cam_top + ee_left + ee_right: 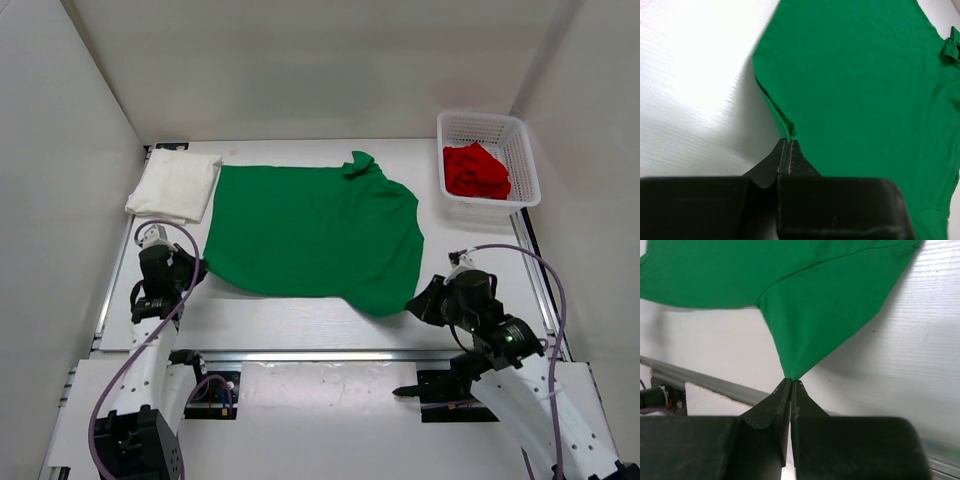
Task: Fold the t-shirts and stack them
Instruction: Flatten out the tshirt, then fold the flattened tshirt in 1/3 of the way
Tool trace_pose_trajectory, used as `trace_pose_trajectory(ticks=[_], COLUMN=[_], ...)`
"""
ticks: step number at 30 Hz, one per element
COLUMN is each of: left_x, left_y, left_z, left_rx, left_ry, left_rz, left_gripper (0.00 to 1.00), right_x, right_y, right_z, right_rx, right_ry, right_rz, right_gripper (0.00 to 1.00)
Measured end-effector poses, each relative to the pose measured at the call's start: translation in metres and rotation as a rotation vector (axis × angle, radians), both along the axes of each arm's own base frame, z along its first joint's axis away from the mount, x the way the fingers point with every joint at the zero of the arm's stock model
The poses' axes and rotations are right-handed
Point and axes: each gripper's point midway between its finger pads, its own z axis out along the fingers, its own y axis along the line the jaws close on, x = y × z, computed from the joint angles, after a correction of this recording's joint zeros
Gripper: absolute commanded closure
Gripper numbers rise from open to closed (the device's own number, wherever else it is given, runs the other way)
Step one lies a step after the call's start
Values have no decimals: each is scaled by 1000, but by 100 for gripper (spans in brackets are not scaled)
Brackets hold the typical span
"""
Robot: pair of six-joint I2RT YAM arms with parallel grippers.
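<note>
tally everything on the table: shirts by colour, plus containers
white t-shirt: 1
green t-shirt: 1
red t-shirt: 1, in the basket
white mesh basket: 1
Total: 4

A fixed camera, high above on the near side of the green t-shirt [310, 230], looks down on the whole spread garment. The left wrist camera peers, close in, past the left gripper [788, 141] at the shirt's near left corner; the right wrist camera, past the right gripper [791, 381], at its near right corner. All three views share that shirt.
</note>
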Motion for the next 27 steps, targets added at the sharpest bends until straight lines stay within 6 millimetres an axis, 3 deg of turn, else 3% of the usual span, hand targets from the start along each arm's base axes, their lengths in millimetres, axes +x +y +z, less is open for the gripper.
trace_pose_trajectory(ticks=[4, 8, 12, 15, 22, 27], left_x=[0, 6, 21, 37, 77, 93], left_y=[2, 7, 11, 14, 22, 25], left_z=[-8, -11, -22, -26, -31, -39], left_rx=[-23, -47, -79, -99, -137, -147], left_ry=[26, 28, 76, 105, 124, 147], left_rz=[8, 28, 53, 68, 98, 110], left_gripper=[100, 99, 100, 100, 100, 100], right_x=[14, 38, 75, 102, 183, 221], right_y=[-8, -26, -43, -38, -35, -41], right_z=[-22, -28, -36, -39, -21, -24], right_rx=[-27, -31, -53, -91, -136, -140], right_ry=[70, 83, 120, 148, 70, 63], right_rz=[-57, -144, -202, -169, -168, -196], right_gripper=[100, 100, 100, 100, 100, 100])
